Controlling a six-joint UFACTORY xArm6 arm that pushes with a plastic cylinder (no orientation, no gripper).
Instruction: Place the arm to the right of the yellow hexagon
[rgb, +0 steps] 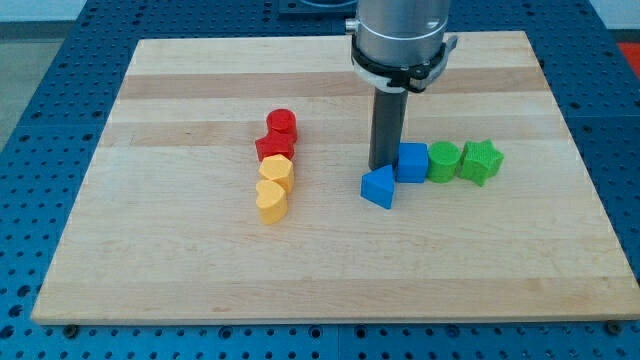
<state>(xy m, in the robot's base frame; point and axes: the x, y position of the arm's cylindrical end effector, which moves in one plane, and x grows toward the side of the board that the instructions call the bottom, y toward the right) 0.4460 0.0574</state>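
The yellow hexagon sits left of the board's middle, in a column of blocks. A yellow heart lies just below it. A red star and a red cylinder lie just above it. My tip rests on the board well to the right of the yellow hexagon. It stands just above a blue triangle and touches the left side of a blue cube.
A green cylinder and a green star continue the row to the right of the blue cube. The wooden board lies on a blue perforated table.
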